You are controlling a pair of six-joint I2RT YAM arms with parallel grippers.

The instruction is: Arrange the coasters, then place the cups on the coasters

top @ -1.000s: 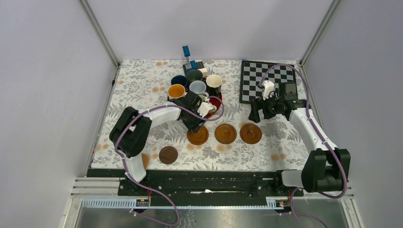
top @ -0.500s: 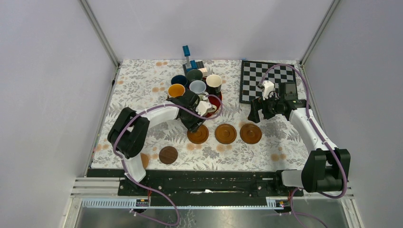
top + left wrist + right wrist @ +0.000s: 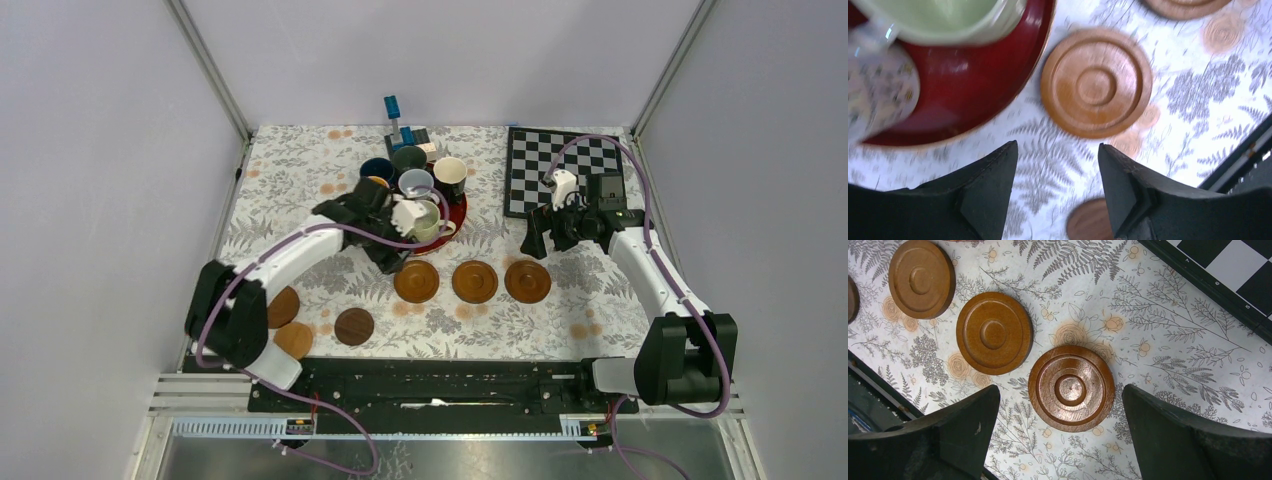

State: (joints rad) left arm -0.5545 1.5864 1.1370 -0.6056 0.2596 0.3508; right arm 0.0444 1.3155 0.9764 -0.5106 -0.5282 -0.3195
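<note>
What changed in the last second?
The left gripper opened and rose near the row's leftmost coaster, jaws now empty. Its elbow swung left, uncovering two more coasters at the near left. The right gripper stays open over the row's right coaster; the middle coaster, dark coaster and cups are unmoved.

Plain pale grey walls [image 3: 450, 50], metal corner posts [image 3: 212, 70], floral-patterned tabletop [image 3: 290, 180], seemingly even, soft light

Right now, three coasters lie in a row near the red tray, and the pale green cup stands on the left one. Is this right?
Not quite. The pale green cup stands on the red tray, not on the left coaster, which is bare, as the top external view shows. The rest holds.
</note>
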